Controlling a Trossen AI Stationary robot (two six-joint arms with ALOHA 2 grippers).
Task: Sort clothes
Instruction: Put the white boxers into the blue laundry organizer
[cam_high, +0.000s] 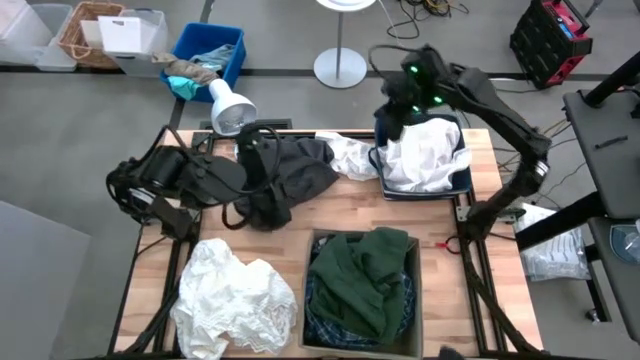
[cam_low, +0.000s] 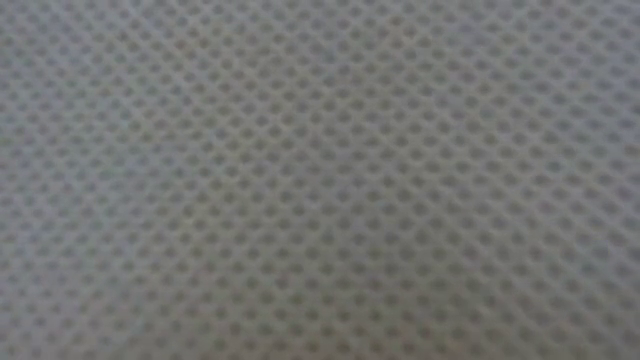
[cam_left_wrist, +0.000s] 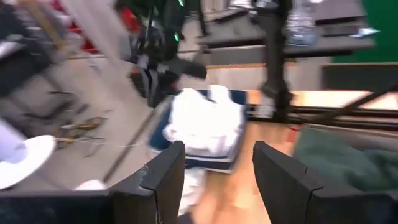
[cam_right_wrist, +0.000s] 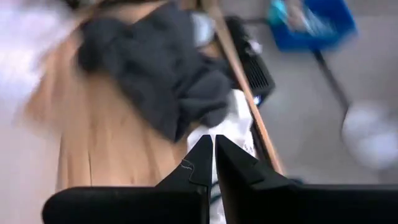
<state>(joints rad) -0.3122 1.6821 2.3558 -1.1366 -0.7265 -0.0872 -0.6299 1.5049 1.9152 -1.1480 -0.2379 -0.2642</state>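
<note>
A charcoal grey garment (cam_high: 290, 180) lies spread at the table's far middle, and a white one (cam_high: 350, 157) lies beside it. More white clothes (cam_high: 425, 155) fill a blue tray (cam_high: 468, 180) at the far right. A dark green garment (cam_high: 365, 275) lies in a box (cam_high: 417, 300) at the near middle, and a white heap (cam_high: 235, 300) sits near left. My left gripper (cam_left_wrist: 217, 180) hangs open and bare above the table's left part (cam_high: 250, 165), pointing at the tray (cam_left_wrist: 199, 158). My right gripper (cam_right_wrist: 214, 149) is shut on nothing, up over the tray's far left corner (cam_high: 400, 112).
A mesh fabric (cam_low: 320, 180) fills the whole low view. A lamp head hangs over the table's far left edge. On the floor beyond the far edge stand a blue bin with rags (cam_high: 205, 55), a wicker basket (cam_high: 85, 30) and a small round white table. Bare wood (cam_high: 445, 265) shows at the near right.
</note>
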